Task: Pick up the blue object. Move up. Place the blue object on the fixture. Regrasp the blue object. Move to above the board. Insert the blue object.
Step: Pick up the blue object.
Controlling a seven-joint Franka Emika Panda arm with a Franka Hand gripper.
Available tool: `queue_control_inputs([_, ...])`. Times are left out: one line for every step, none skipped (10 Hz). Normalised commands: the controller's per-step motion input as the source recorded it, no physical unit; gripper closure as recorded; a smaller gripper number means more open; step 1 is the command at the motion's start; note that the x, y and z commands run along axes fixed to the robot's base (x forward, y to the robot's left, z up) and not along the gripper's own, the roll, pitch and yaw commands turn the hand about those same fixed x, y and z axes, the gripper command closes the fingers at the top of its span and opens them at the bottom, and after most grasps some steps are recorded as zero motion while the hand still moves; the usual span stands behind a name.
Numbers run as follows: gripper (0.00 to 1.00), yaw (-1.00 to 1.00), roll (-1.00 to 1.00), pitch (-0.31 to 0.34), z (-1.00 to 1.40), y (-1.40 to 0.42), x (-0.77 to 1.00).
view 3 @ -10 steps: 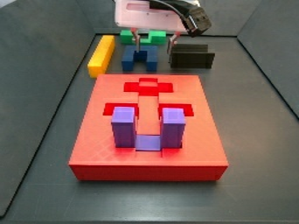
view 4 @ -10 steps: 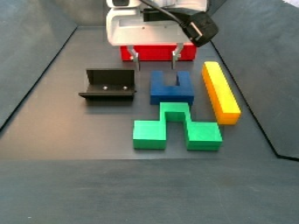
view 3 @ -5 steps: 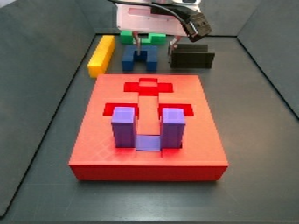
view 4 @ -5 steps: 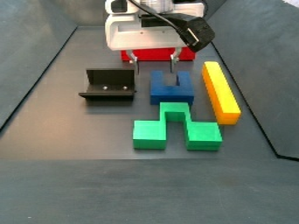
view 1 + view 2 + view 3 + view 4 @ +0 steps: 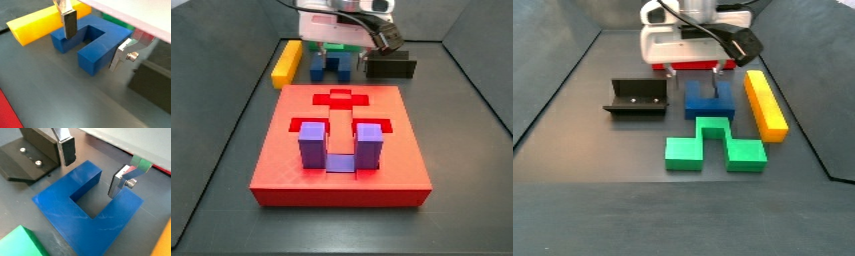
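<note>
Silver fingers of the gripper (image 5: 95,167) are seen spread wide, one plate (image 5: 67,150) set off one outer side of the blue object (image 5: 87,210) and the other plate (image 5: 125,179) over the slot between its legs; in both wrist views a small gap is visible at each pad, so nothing is clamped. The blue object (image 5: 90,42) is lying flat on the dark floor with its two thick legs and the slot between them plainly visible. In a side view the gripper (image 5: 694,74) is placed low over the blue object (image 5: 710,99), which lies about midway across the floor. Nearest that camera, the green notched block (image 5: 714,145) is laid just beside the blue object. The yellow bar (image 5: 764,103) is set alongside the blue object, close to it on one flank, and the fixture (image 5: 636,97) is stood on the other flank, apart from it. The fixture (image 5: 30,155) is also shown in a wrist view, with two small screws on its step. In a side view taken from the opposite end, the board (image 5: 341,150) is found nearest, with a lighter purple U-shaped piece (image 5: 337,145) seated upright in a recess at its near edge and a cross-shaped recess (image 5: 339,99) left open toward its far edge. Beyond the board's far edge the blue object (image 5: 334,65) is seen under the gripper (image 5: 337,45), with the yellow bar (image 5: 287,62) and the fixture (image 5: 392,67) to either side.
</note>
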Motion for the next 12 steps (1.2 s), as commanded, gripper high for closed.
queue_control_inputs([0.00, 0.00, 0.00, -0.007, 0.02, -0.03, 0.00])
queue_control_inputs([0.00, 0.00, 0.03, 0.000, -0.06, 0.00, 0.03])
queue_control_inputs([0.00, 0.00, 0.07, 0.000, -0.15, 0.00, 0.06])
queue_control_inputs([0.00, 0.00, 0.10, 0.000, -0.17, 0.00, 0.05])
queue_control_inputs([0.00, -0.07, 0.10, 0.009, -0.17, -0.05, 0.08])
queue_control_inputs([0.00, -0.19, 0.06, 0.000, -0.12, -0.03, 0.03])
queue_control_inputs([0.00, -0.28, 0.03, 0.000, -0.08, -0.01, 0.00])
queue_control_inputs([0.00, -0.37, 0.02, 0.001, -0.03, 0.00, 0.00])
queue_control_inputs([0.00, -0.30, 0.02, 0.000, -0.06, 0.00, 0.00])
queue_control_inputs([0.00, -0.22, 0.05, 0.000, -0.18, 0.00, 0.00])
queue_control_inputs([0.00, -0.13, 0.09, 0.000, -0.27, 0.00, -0.05])
queue_control_inputs([0.00, -0.08, 0.10, 0.000, -0.29, 0.00, -0.06])
